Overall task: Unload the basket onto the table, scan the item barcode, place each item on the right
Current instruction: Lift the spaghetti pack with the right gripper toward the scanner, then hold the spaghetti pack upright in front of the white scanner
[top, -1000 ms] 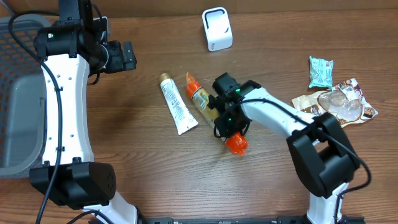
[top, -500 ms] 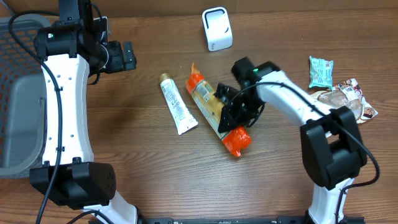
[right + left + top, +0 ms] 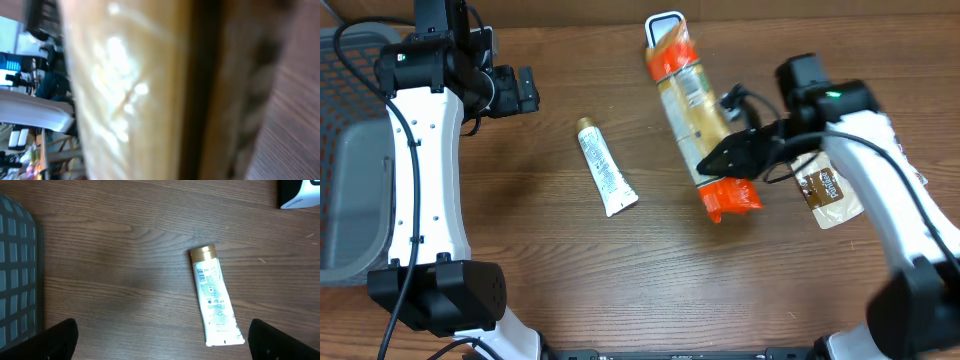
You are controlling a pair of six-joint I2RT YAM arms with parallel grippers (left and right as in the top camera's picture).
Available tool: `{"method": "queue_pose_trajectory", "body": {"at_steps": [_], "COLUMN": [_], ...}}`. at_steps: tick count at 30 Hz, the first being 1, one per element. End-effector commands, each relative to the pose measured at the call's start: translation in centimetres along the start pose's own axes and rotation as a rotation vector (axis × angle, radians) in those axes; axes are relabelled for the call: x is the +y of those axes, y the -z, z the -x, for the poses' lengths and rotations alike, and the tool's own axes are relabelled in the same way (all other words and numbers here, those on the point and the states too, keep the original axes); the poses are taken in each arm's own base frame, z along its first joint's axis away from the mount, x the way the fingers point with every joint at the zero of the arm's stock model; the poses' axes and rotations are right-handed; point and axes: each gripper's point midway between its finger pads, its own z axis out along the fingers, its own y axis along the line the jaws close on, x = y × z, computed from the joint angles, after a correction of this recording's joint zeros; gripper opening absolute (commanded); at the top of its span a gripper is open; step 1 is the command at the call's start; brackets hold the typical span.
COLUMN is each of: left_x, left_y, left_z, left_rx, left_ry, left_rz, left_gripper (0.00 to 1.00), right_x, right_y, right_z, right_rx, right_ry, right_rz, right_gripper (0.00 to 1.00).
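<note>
Right pincer (image 3: 722,162) clenched on snack pack (image 3: 690,105) near its orange end, aloft mid-table, short of scanner (image 3: 665,17) at table's far edge. Left pincer (image 3: 525,88) released, empty. Risk: end-grip lets the pack pivot, so the barcode misses the scanner.

Overhead: straight down from high above, taking in the whole counter (image 3: 520,270). Left wrist: likewise downward, well above the wood, sharing the white tube (image 3: 214,305) with the overhead. Right wrist: hard against the packet (image 3: 130,90), blurred, tilted sideways.
</note>
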Motion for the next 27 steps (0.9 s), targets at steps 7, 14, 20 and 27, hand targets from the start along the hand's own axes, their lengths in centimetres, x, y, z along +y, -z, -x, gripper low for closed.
{"method": "queue_pose_trajectory", "body": {"at_steps": [7, 14, 20, 27], "left_x": [-0.3, -0.3, -0.3, -0.3], "left_y": [0.4, 0.4, 0.4, 0.4], "left_z": [0.3, 0.3, 0.3, 0.3], "left_rx": [-0.016, -0.015, -0.015, -0.016], "left_ry": [-0.023, -0.023, -0.023, -0.023], "left_rz": [-0.004, -0.004, -0.004, -0.004], "left_gripper": [1.00, 0.99, 1.00, 0.99], "right_x": [7.6, 5.7, -0.7, -7.1], "right_y": [5.4, 5.4, 6.0, 8.1], "right_z": [1.9, 3.0, 6.0, 8.9], "right_rx": [-0.194, -0.212, -0.305, -0.384], "right_ry": [0.229, 0.145, 0.004, 0.027], "right_rz": [0.098, -0.012, -0.470, -1.104], "right_gripper": [0.04, 0.04, 0.03, 0.03]}}
